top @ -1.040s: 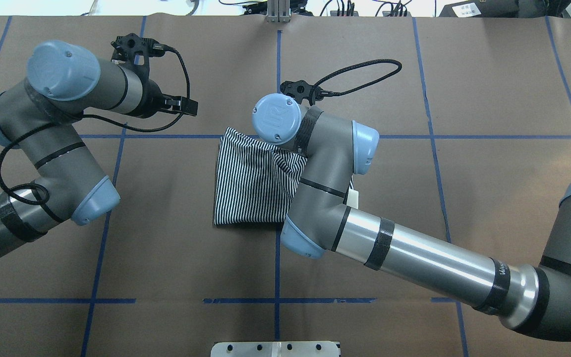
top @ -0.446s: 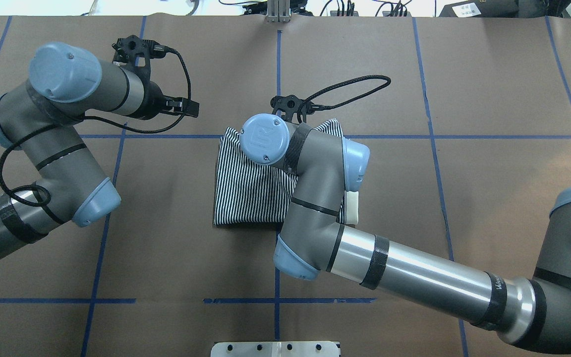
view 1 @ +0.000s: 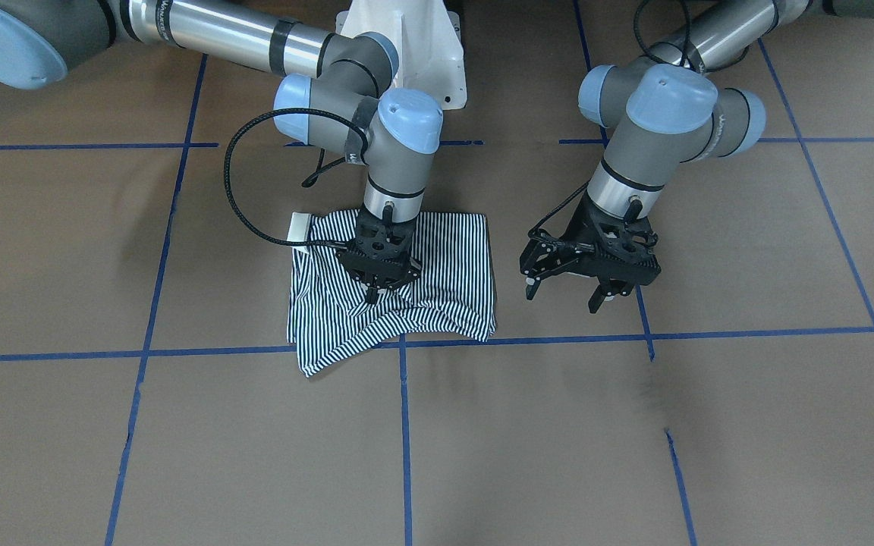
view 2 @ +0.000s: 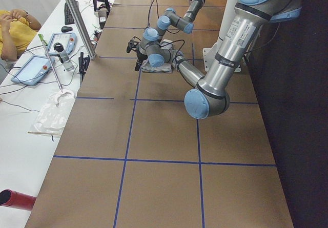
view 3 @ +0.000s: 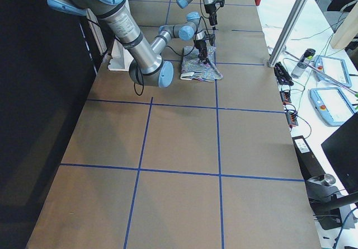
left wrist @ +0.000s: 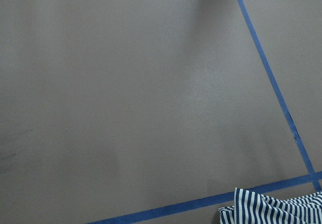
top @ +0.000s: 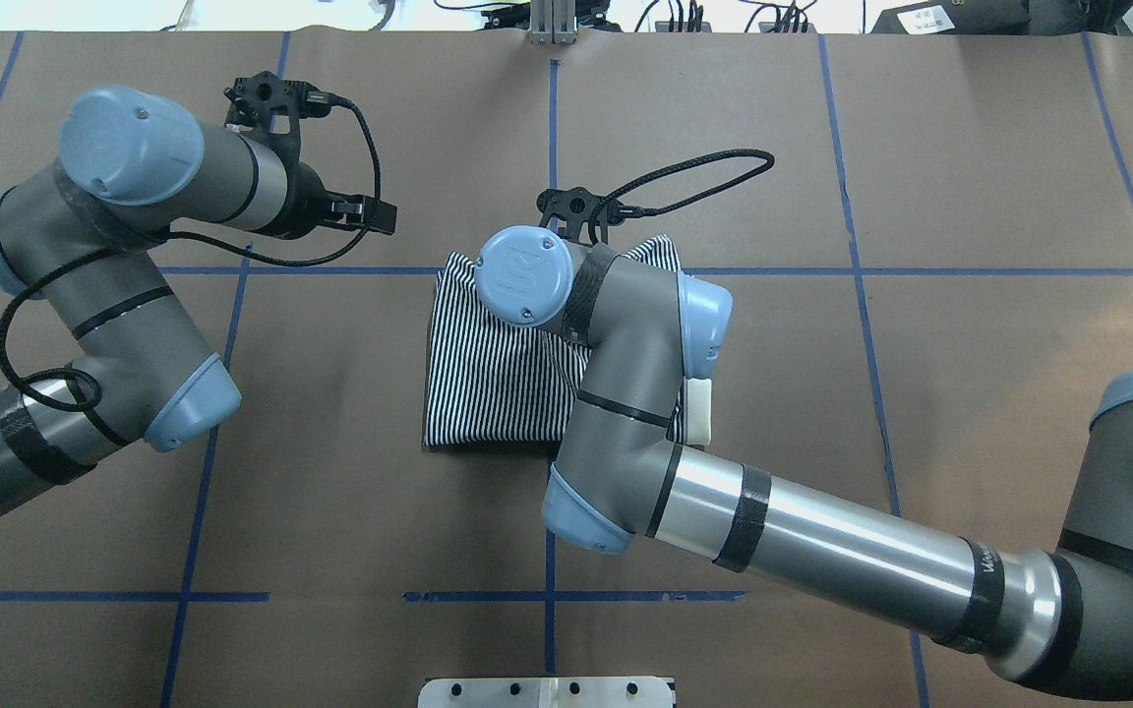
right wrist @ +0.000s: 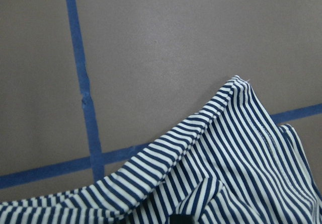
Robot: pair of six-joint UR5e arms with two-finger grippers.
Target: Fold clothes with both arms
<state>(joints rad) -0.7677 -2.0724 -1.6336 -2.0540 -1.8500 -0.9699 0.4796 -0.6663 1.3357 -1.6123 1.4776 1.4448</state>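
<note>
We see a robot lab. A left arm (top: 124, 324) and a right arm (top: 822, 546) reach over a big table (top: 999, 442) with brown paper and blue tape lines (top: 970, 271). Past the left arm, a white bench (view 2: 20, 151) holds control pads (view 2: 32, 68), and a person (view 2: 11, 30) sits there.

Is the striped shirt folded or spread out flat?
Folded, though not neatly. The striped shirt lies as a compact bundle of overlapping layers, with one edge rumpled where the right gripper pinches it.
</note>
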